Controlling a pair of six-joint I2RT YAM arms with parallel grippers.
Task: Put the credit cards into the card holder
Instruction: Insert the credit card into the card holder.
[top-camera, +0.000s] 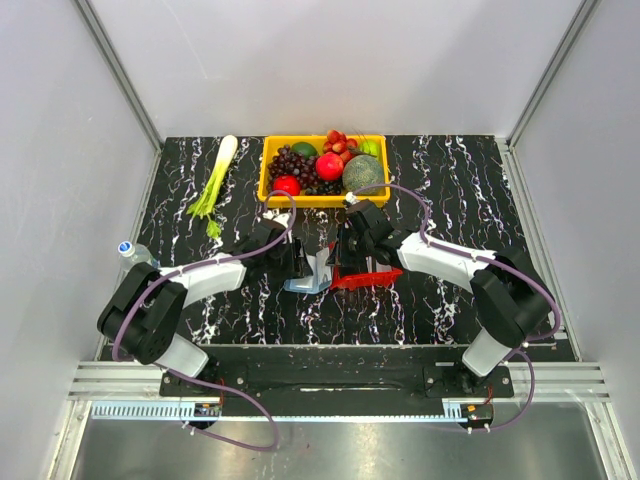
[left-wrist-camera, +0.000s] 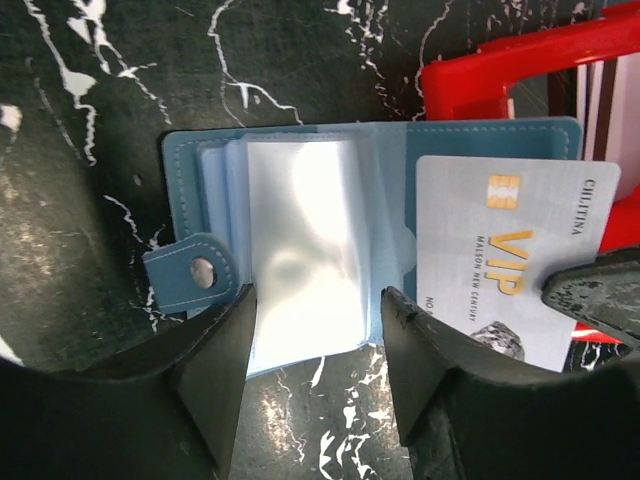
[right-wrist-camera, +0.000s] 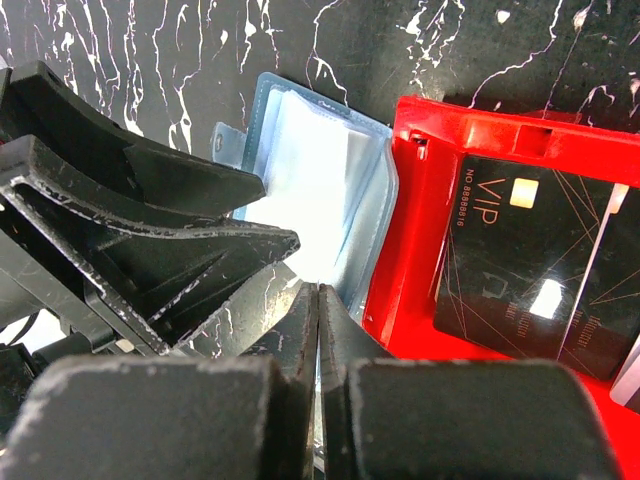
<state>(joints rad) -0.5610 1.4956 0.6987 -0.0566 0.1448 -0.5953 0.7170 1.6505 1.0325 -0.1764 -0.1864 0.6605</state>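
While low, left fingers (left-wrist-camera: 200, 400) astride card holder (left-wrist-camera: 300, 250).

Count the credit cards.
3: silver card in the right pincer over the card holder; black card and a second dark card in the red tray. Others may be hidden.

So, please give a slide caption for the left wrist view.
Open left hand over the opened card holder; right hand holds a silver VIP card.

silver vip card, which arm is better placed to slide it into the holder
Right. The right jaws are shut on the silver vip card overlapping the open card holder; the left jaws stand apart astride its clear pockets.
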